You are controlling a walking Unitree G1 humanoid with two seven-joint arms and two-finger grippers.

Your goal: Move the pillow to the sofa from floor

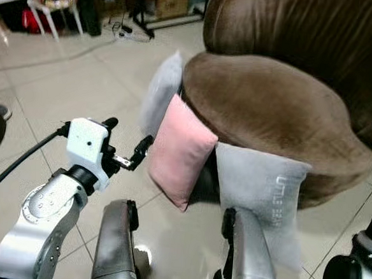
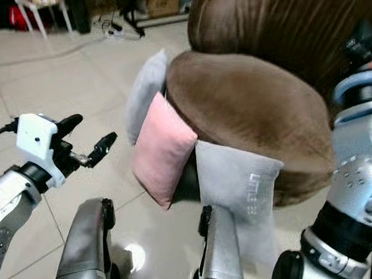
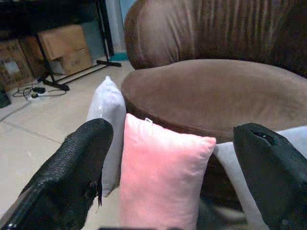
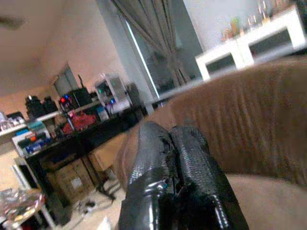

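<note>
Three pillows stand on the tiled floor, leaning against the front of a round brown sofa. A pink pillow is in the middle, a plain grey pillow is to its left, and a grey pillow with white lettering is to its right. My left gripper is open, level with the pink pillow and a short way to its left, touching nothing. In the left wrist view the pink pillow lies between the two black fingers. My right gripper is shut on nothing, raised near the sofa's back.
My two silver legs stand just before the pillows. Behind the sofa's left are a black stand, cardboard boxes and cables on the floor. A white chair is at the far left. Open tiles lie to my left.
</note>
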